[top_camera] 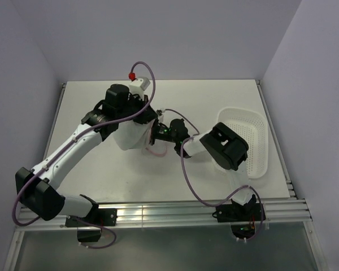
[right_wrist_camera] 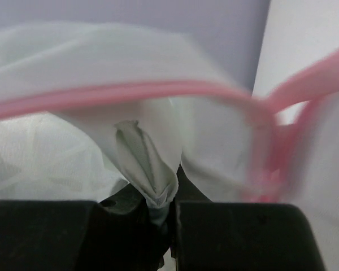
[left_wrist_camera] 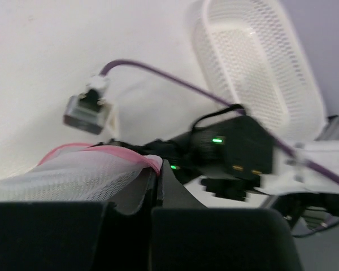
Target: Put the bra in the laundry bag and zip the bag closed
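The laundry bag (top_camera: 130,135) is white mesh with a pink rim, held up off the table at its centre. My left gripper (top_camera: 150,119) is shut on the rim; in the left wrist view the mesh (left_wrist_camera: 85,175) is pinched between the jaws of the left gripper (left_wrist_camera: 157,175). My right gripper (top_camera: 159,131) is right beside it. In the right wrist view the right gripper (right_wrist_camera: 166,197) is shut on a fold of the pale mint-white bra (right_wrist_camera: 147,164), which is pressed against the bag's pink rim (right_wrist_camera: 130,93). Most of the bra is hidden among the mesh.
A white perforated plastic basket (top_camera: 251,141) stands on the table's right side, behind my right arm; it also shows in the left wrist view (left_wrist_camera: 254,62). My right arm's grey wrist camera, with its purple cable, is near the bag. Walls enclose the table.
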You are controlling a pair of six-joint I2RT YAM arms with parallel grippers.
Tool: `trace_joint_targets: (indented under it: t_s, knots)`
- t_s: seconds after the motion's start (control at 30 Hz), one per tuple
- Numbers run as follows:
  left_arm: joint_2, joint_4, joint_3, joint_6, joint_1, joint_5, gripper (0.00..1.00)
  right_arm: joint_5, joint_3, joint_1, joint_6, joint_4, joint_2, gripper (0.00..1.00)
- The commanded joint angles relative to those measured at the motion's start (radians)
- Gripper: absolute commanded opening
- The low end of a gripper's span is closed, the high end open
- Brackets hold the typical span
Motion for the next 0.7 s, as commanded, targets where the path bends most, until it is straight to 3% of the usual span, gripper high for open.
trace_joint_targets:
  t_s: [0.0, 0.13, 0.33, 0.43, 0.47, 0.53, 0.67]
  knots:
    - [-0.069, 0.144, -0.03, -0.049, 0.027, 0.253, 0.0, -0.007, 0.043, -0.003, 0.142, 0.563, 0.06, 0.0]
    - [-0.069, 0.15, -0.056, -0.092, 0.03, 0.365, 0.0, 0.012, 0.018, -0.006, -0.007, 0.407, -0.042, 0.0]
    - [-0.08, 0.173, -0.082, -0.144, 0.031, 0.404, 0.0, 0.095, -0.074, -0.02, -0.191, 0.211, -0.222, 0.0]
    - [-0.095, 0.256, -0.136, -0.196, 0.03, 0.428, 0.0, 0.184, -0.092, -0.018, -0.375, -0.071, -0.351, 0.0]
    - [-0.106, 0.339, -0.178, -0.246, 0.03, 0.457, 0.0, 0.297, -0.095, -0.012, -0.506, -0.298, -0.447, 0.0]
    - [-0.115, 0.375, -0.208, -0.291, 0.031, 0.494, 0.0, 0.36, -0.094, -0.011, -0.538, -0.397, -0.492, 0.0]
    - [-0.126, 0.602, -0.277, -0.42, 0.03, 0.572, 0.0, 0.511, -0.06, -0.007, -0.655, -0.616, -0.564, 0.0]
